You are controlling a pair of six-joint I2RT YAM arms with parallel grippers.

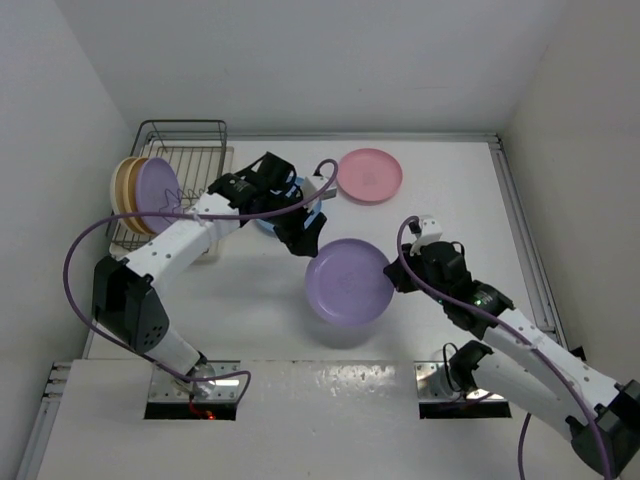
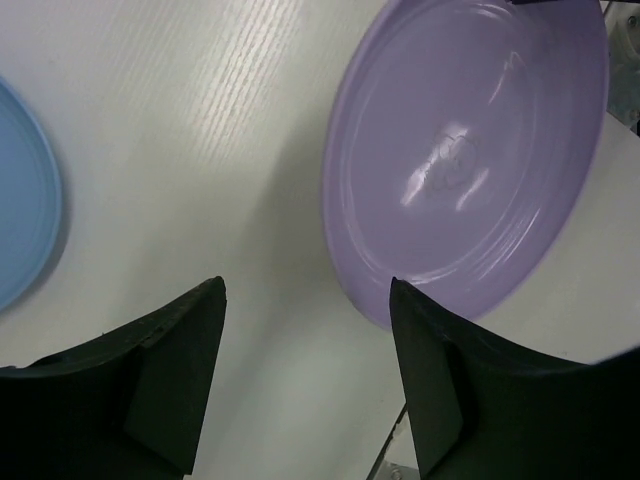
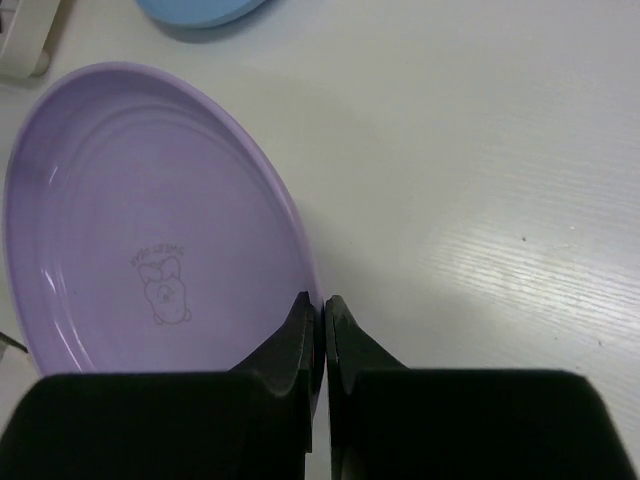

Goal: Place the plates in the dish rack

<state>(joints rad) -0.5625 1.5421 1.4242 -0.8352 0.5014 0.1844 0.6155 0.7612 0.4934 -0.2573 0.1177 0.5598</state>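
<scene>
Right jaws pinch shut on the rim of a round matte purple plastic plate [image 3: 150,230] above the white desk [image 1: 250,310]; left jaws gape empty, its opposite edge just ahead.

No legible text, brand, number or sign was found in any view. One marking was noted: on the round, matte purple plastic plate [image 3: 110,190], in the right wrist view, a line-drawn centre mark [image 3: 165,290] of a small cartoon figure with a bow is printed, topped by an arc of tiny lettering [image 3: 158,254]. Letters too small and faint to be read. In the left wrist view the same mark is seen only as a blurred scribble under glare.
</scene>
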